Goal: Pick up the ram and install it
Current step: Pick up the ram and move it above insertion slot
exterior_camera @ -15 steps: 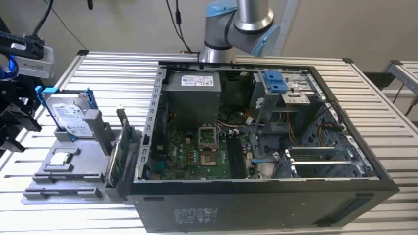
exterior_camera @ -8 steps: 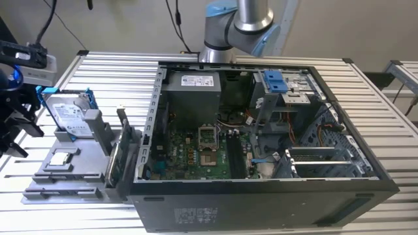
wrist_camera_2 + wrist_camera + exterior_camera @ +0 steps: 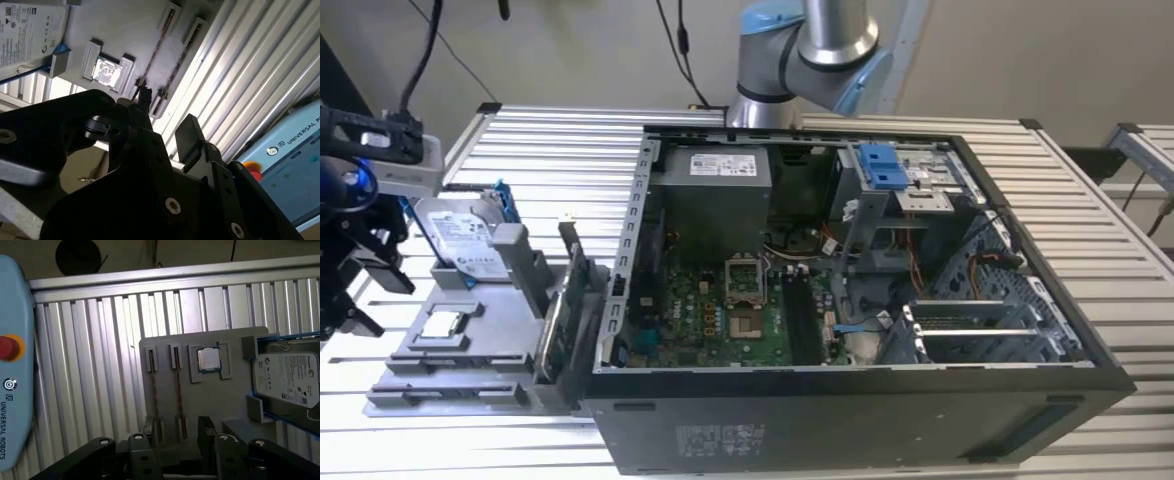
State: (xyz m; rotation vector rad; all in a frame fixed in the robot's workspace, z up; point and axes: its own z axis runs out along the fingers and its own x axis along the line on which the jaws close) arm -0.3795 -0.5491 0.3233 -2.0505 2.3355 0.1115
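The ram (image 3: pixel 178 390) appears edge-on as a thin dark strip standing in a long slot of the grey holder (image 3: pixel 225 400); the second wrist view shows the ram (image 3: pixel 159 47) the same way. A like strip stands in the neighbouring slot (image 3: pixel 152 385). My gripper (image 3: pixel 175 440) hovers above the holder near the slots' ends, open, with nothing between its black fingers (image 3: pixel 206 429). In the exterior view my gripper (image 3: pixel 354 270) hangs at the left edge, beside the holder (image 3: pixel 454 370). The open computer case (image 3: pixel 854 280) lies at the middle, its green motherboard (image 3: pixel 720 320) showing.
On the holder sit a silver hard drive (image 3: pixel 460 245) in a blue frame and a small square processor chip (image 3: pixel 208 359). A green circuit card (image 3: pixel 554 335) stands upright between holder and case. A pale blue teach pendant (image 3: pixel 15 365) with a red button lies on the slatted table (image 3: pixel 90 365).
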